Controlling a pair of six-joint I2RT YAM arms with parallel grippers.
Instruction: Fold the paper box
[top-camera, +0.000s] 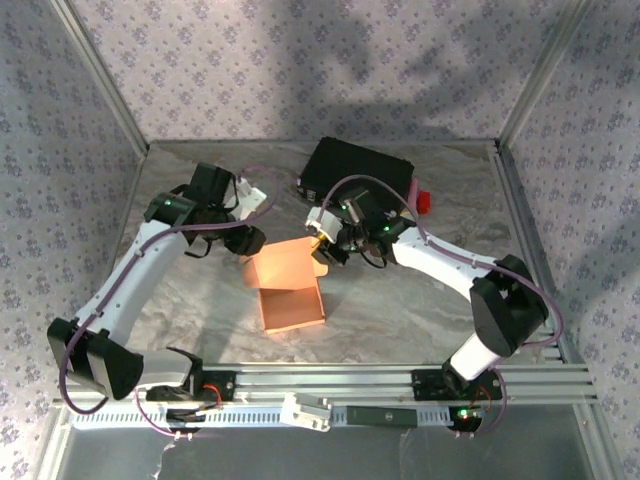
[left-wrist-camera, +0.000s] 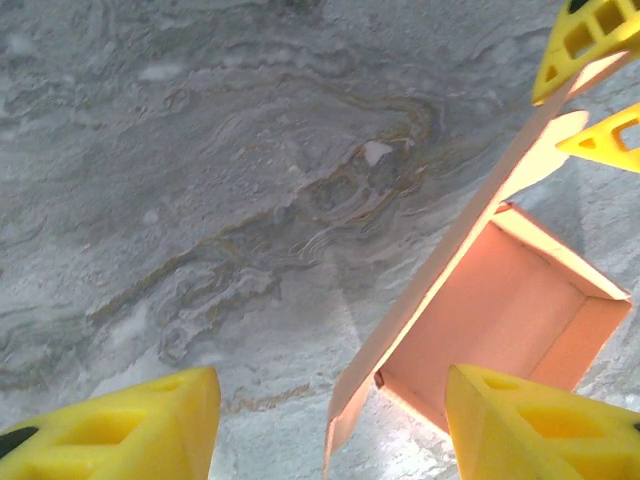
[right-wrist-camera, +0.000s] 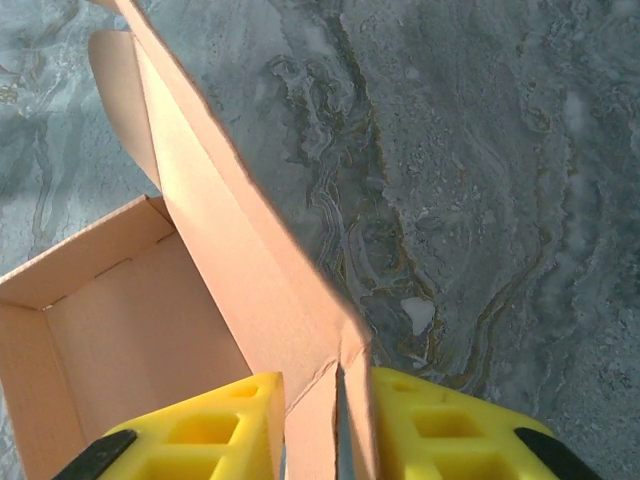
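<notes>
black case (top-camera: 360, 168) behind paper box (top-camera: 288, 290), red object (top-camera: 423, 201) nearby

paper box (top-camera: 290, 300) on table (top-camera: 400, 310), case (top-camera: 355, 165) behind

Bright, even light — soft shadows

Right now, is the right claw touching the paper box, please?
Touching: the right wrist view shows the right claw pinching the paper box by its raised flap.
</notes>
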